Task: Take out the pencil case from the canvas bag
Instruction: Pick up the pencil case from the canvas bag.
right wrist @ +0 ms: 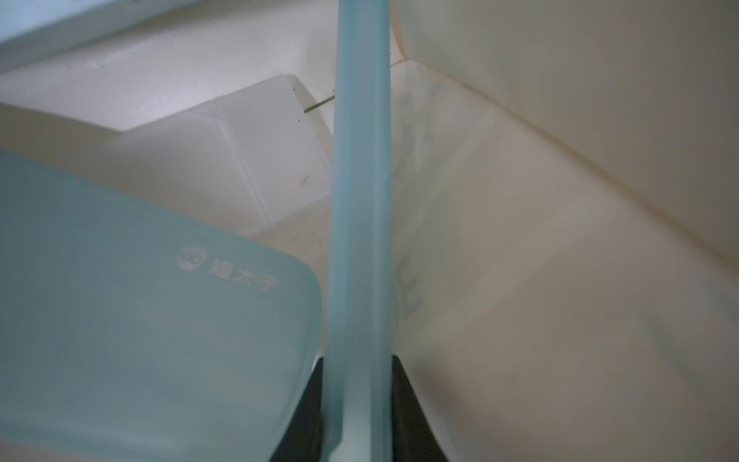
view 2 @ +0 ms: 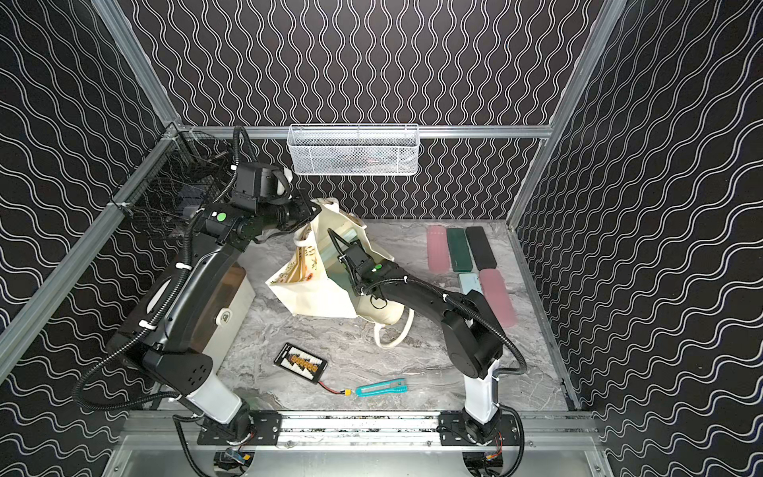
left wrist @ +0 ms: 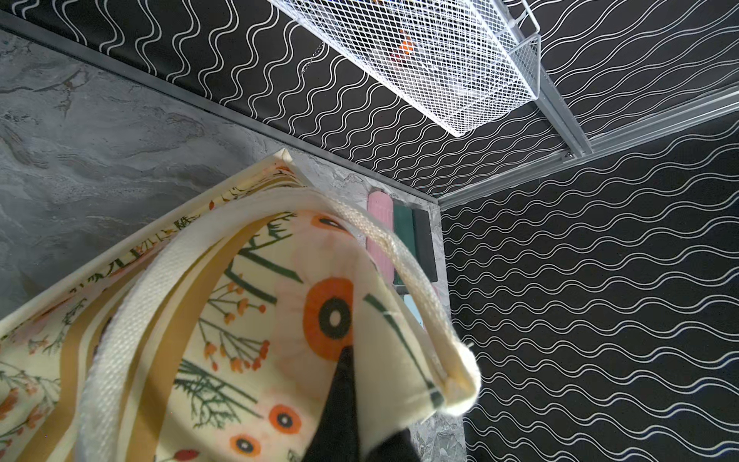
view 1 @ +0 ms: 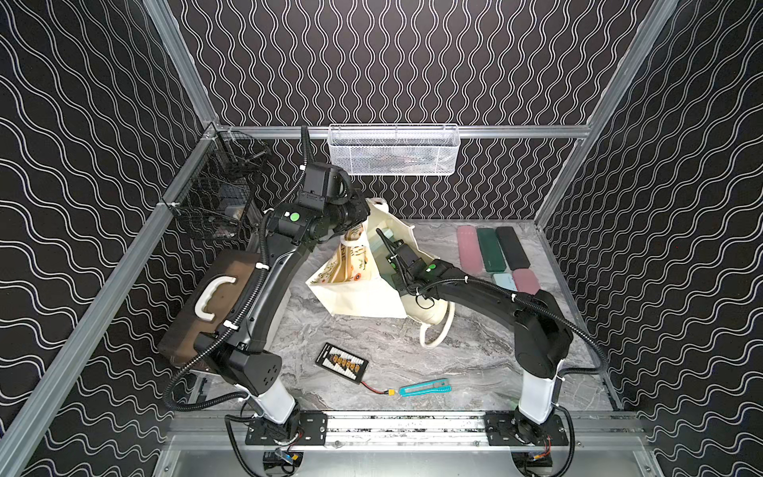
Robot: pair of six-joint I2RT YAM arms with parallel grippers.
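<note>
The cream canvas bag lies tilted on the marble table with its mouth held up. My left gripper is shut on the bag's printed rim beside a loop handle. The right arm's wrist reaches into the bag's mouth. Inside, my right gripper is shut on the thin edge of a pale blue pencil case, one black finger against each side. A second pale blue case lies beside it, and a pale blue case shows through the opening.
Pink, green, black, pale blue and pink cases lie at back right. A white mesh basket hangs on the back wall. A brown box, charger board and teal knife sit nearer.
</note>
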